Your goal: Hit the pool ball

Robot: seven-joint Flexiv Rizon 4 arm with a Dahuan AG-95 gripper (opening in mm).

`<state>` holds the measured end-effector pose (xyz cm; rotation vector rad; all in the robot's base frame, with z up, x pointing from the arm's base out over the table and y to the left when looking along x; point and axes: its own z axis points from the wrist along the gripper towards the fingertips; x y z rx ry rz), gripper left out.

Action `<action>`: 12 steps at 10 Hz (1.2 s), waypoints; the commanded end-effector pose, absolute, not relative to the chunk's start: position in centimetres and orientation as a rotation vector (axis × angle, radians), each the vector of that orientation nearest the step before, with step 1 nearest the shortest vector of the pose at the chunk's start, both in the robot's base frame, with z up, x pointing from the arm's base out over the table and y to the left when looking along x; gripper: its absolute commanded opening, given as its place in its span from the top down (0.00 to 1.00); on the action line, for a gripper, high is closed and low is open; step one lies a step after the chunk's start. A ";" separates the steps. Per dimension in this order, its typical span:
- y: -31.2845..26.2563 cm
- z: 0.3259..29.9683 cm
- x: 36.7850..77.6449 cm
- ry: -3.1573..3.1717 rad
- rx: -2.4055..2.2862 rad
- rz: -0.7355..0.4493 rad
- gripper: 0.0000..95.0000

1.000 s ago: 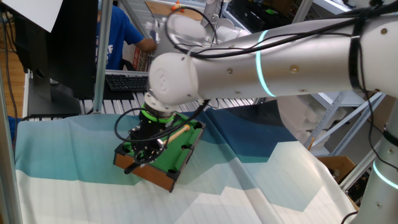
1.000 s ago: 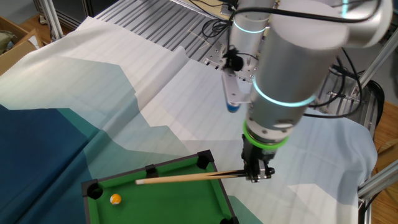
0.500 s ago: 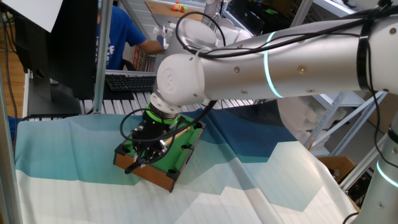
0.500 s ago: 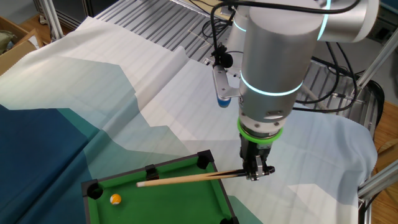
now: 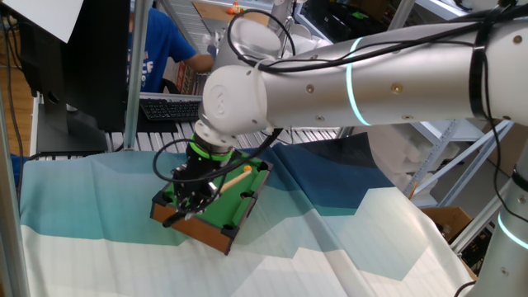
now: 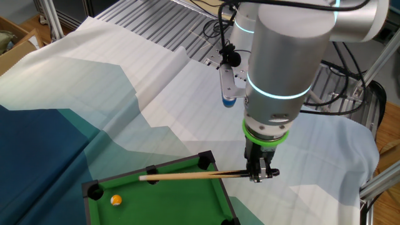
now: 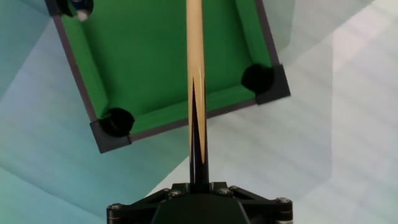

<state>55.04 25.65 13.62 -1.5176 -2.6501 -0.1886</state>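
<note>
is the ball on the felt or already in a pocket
On the felt: the pool ball sits on the green surface near the corner pocket, apart from the cue.

— What did the cam show?
— Big white arm (image 5: pixel 346 74) reached down over the mini pool table (image 5: pixel 235 202), green felt, wood sides, sitting on a blue/white cloth (image 5: pixel 346 239).
— Gripper?
— Gripper (image 5: pixel 191 198) was low over the near end, clamped on the cue stick (image 5: pixel 235 176), which lay angled across the felt.
— Ball?
— On the felt, near a corner pocket. Bkgd: keyboard (image 5: pixel 169 107), person in blue (image 5: pixel 153 54).
</note>
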 end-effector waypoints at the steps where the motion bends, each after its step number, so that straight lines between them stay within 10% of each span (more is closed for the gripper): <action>1: 27.9 14.3 55.6 -2.563 -1.628 -0.175 1.00; 12: 31.6 13.6 64.1 -2.433 -1.794 -0.144 1.00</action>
